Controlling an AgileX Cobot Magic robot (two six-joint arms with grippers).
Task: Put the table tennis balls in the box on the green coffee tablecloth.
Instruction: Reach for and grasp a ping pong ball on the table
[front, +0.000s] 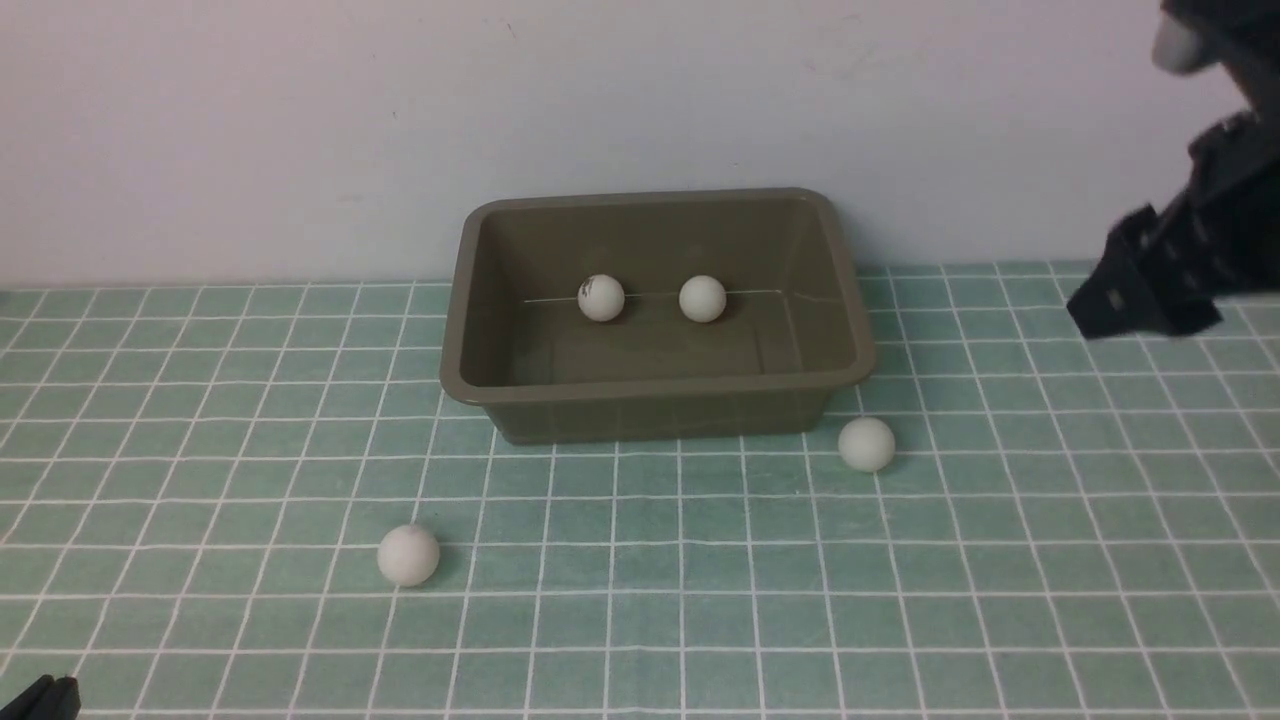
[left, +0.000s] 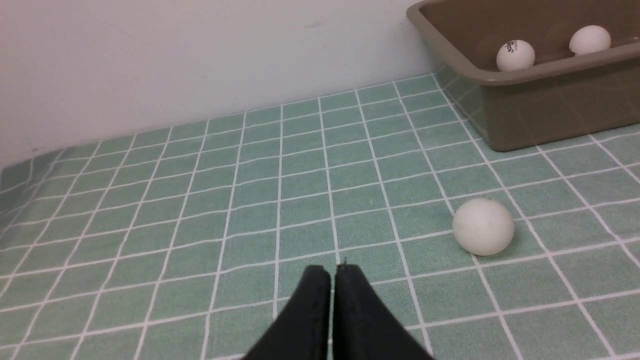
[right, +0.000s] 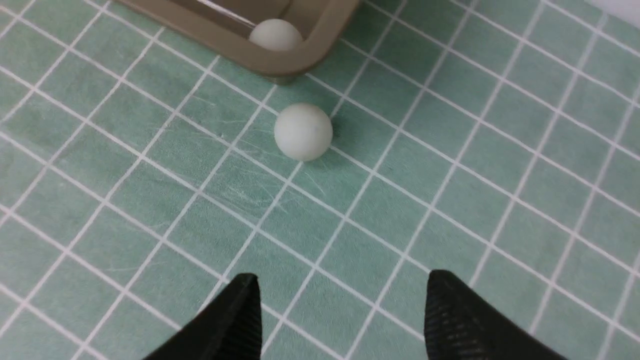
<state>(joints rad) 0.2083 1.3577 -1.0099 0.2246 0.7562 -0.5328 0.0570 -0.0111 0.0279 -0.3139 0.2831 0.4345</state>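
Note:
The olive-brown box (front: 650, 385) stands at the back middle of the green coffee tablecloth (front: 700, 560). Two table tennis balls lie inside it, one with a dark mark (front: 601, 297) and a plain one (front: 702, 298). A third ball (front: 866, 444) rests on the cloth by the box's front right corner, and another (front: 408, 555) lies front left. My right gripper (front: 1135, 300) hangs open and empty above the cloth, right of the box; the near ball (right: 303, 131) lies ahead of its fingers (right: 342, 282). My left gripper (left: 332, 270) is shut on nothing, low at the front left, with the front-left ball (left: 483, 226) beside it.
A pale wall runs right behind the box (left: 550, 100). Only a dark tip of the left gripper (front: 45, 698) shows at the front view's bottom left corner. The box corner (right: 300, 60) sits just beyond the ball in the right wrist view.

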